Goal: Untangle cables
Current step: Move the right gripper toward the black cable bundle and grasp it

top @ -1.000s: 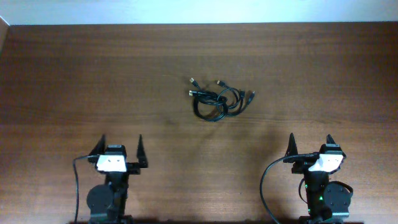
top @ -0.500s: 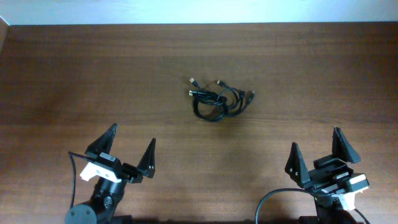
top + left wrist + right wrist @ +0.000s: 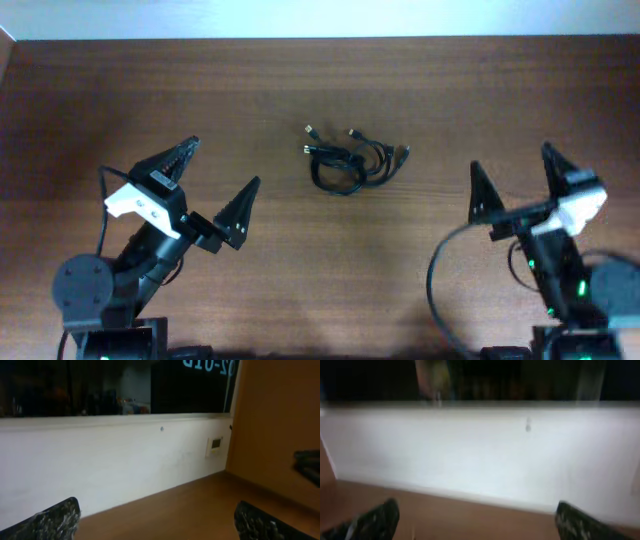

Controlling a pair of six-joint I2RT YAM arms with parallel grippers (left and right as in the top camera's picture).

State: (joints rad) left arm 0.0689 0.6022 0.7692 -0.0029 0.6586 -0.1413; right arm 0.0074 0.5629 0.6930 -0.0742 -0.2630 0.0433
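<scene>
The cables point(image 3: 350, 160) lie as one tangled bundle of thin black cords with small plug ends in the middle of the table, in the overhead view. My left gripper point(image 3: 218, 170) is open and empty, raised to the left of the bundle. My right gripper point(image 3: 518, 172) is open and empty, raised to the right of it. In the left wrist view the open fingertips point(image 3: 160, 522) frame bare table and the far wall. In the right wrist view the open fingertips point(image 3: 480, 520) do the same, blurred. The cables are not in either wrist view.
The brown wooden table point(image 3: 120, 90) ends at a white wall point(image 3: 320, 15) along its far edge. Thicker black wires point(image 3: 435, 280) run from the robot bases at the near edge. A dark window point(image 3: 100, 385) sits above the wall.
Both arms have risen from their folded rest pose near the front edge and swung forward toward the table's middle, fingers staying open. The cable bundle has not moved.
</scene>
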